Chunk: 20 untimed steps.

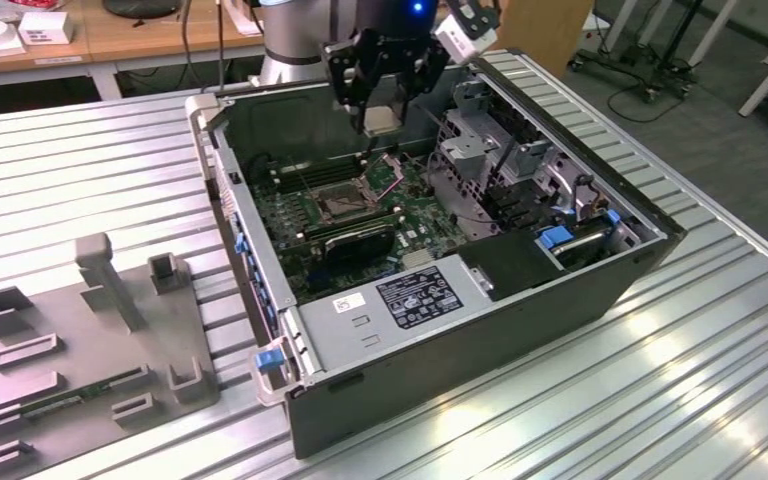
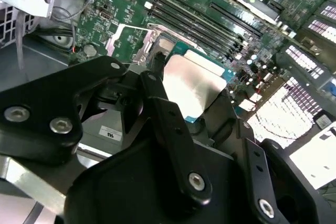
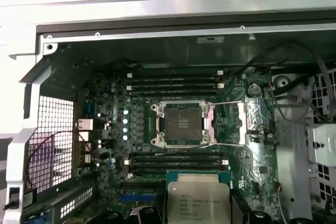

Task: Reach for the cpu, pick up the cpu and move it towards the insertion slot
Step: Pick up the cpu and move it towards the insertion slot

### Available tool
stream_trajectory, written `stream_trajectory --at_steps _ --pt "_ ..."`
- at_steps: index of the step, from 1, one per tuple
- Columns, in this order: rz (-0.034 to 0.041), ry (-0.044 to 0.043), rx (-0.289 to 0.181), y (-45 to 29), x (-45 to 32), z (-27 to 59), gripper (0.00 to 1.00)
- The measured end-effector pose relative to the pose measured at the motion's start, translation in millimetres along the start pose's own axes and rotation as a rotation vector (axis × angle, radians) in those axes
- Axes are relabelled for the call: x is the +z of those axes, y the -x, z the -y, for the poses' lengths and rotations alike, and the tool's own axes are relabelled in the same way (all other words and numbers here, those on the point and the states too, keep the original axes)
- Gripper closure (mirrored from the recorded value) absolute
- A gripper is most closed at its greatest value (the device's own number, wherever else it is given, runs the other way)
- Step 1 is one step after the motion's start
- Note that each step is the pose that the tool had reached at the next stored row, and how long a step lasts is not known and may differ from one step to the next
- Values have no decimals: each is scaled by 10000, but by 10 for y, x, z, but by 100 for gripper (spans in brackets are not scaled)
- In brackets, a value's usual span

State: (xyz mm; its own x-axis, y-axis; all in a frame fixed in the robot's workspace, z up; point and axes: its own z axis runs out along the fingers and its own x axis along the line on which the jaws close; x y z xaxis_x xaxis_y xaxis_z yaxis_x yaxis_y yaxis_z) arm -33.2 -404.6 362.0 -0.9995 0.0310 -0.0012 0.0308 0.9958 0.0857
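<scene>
The cpu (image 3: 198, 203) is held clamped between the jaws of the gripper (image 1: 381, 122), above the open computer case (image 1: 491, 330). The insertion slot (image 3: 182, 125) lies uncovered on the green board below, apart from the chip. Long black memory slots (image 3: 176, 84) flank the socket on both sides.

A lab: ribbed metal bench (image 1: 651, 380), open computer case (image 1: 491, 330), wooden desks (image 1: 131, 40).

An open black computer case (image 1: 491, 330) lies on the ribbed metal table (image 1: 704, 380). At the case's 8 o'clock in the exterior view sits a grey moulded plastic fixture tray (image 1: 84, 370). Black memory slots (image 3: 173, 84) cross its green circuit board (image 3: 262, 161).
</scene>
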Motion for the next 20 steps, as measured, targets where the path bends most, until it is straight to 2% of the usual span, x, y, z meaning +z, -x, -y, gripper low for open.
stream_trajectory --at_steps 4,13,20 --pt "-74 -2 6 9 74 -105 45" --pt "-193 -7 16 15 237 -385 45" --pt "-216 -13 18 11 328 -616 45"
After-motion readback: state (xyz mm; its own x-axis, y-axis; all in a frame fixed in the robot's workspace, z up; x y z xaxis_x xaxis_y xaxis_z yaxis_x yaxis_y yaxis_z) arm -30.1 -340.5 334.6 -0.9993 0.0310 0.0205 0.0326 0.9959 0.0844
